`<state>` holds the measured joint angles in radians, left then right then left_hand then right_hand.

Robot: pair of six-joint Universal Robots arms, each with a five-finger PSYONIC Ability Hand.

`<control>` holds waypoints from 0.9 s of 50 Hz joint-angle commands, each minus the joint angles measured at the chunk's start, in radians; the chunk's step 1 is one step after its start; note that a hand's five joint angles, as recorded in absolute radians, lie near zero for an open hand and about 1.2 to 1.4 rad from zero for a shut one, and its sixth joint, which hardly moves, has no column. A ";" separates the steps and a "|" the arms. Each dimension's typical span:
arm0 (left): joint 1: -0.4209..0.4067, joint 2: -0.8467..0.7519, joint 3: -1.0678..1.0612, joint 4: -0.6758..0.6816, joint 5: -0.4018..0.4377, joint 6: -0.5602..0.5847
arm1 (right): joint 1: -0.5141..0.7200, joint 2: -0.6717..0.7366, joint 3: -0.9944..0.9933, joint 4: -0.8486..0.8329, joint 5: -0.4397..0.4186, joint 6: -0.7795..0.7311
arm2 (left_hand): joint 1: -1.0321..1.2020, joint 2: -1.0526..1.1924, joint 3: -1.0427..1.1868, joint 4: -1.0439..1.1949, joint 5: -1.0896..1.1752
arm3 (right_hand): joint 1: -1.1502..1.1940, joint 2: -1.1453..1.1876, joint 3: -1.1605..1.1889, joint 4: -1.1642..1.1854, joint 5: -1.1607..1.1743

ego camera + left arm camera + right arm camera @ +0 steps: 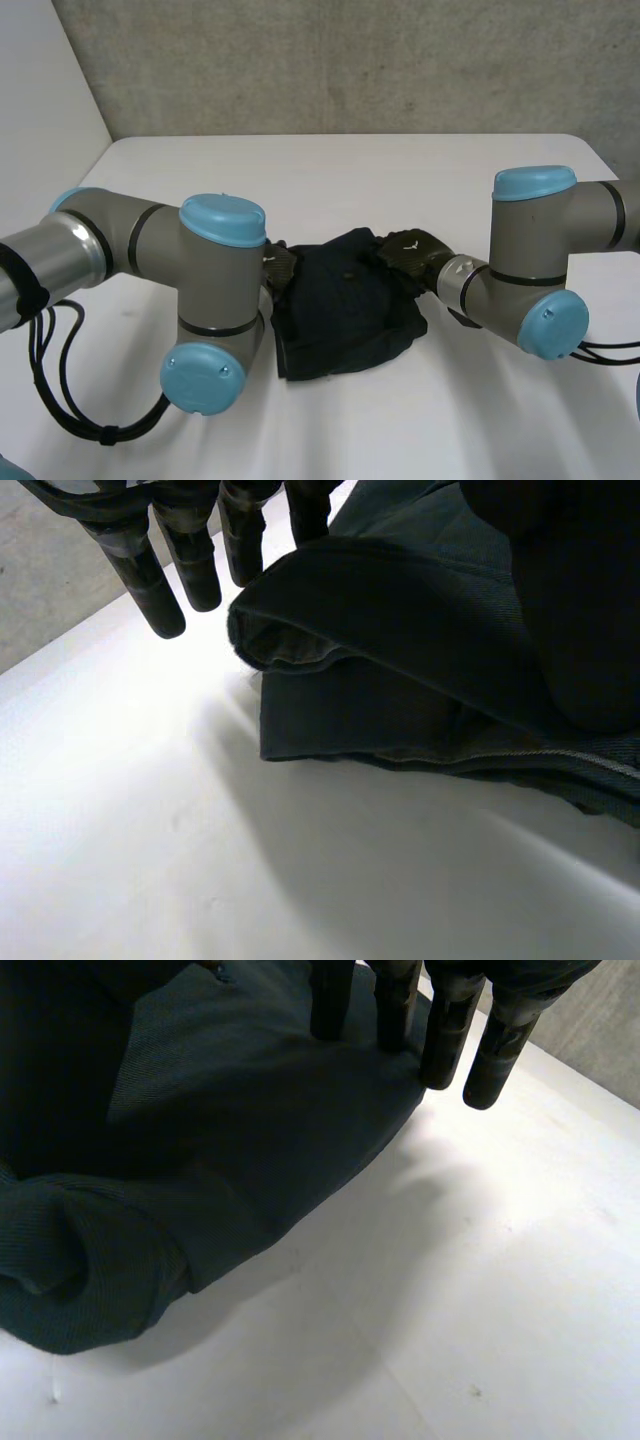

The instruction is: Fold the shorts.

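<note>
The dark navy shorts (345,310) lie folded in a bundle in the middle of the white table (330,170). My left hand (277,266) is at the bundle's left edge, open, its straight fingers (190,560) held just above the folded edge of the shorts (400,650). My right hand (412,251) rests at the bundle's upper right edge, open too. Its straight fingers (450,1035) reach the rim of the shorts (230,1130) and hold nothing.
A grey concrete wall (350,60) stands behind the table's far edge. Bare white tabletop lies all round the bundle, in front (400,420) and beyond it. My two arms flank the shorts closely.
</note>
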<state>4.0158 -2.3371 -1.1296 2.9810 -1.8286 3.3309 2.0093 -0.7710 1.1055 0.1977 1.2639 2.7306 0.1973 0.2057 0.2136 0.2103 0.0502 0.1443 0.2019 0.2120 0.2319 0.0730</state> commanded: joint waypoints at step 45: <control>0.299 0.696 -0.101 -0.073 0.130 -0.212 | -0.064 -0.503 0.070 0.120 0.158 0.135 | 0.005 -0.004 -0.012 -0.008 -0.023 | 0.030 -0.027 -0.038 -0.057 -0.073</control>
<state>4.3224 -1.6129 -1.3082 2.9091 -1.6985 3.1165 1.9315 -1.3730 1.1950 0.2216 1.5878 2.9421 0.1973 0.2057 0.2136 0.2102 0.0467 0.1436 0.2019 0.2120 0.2321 0.0651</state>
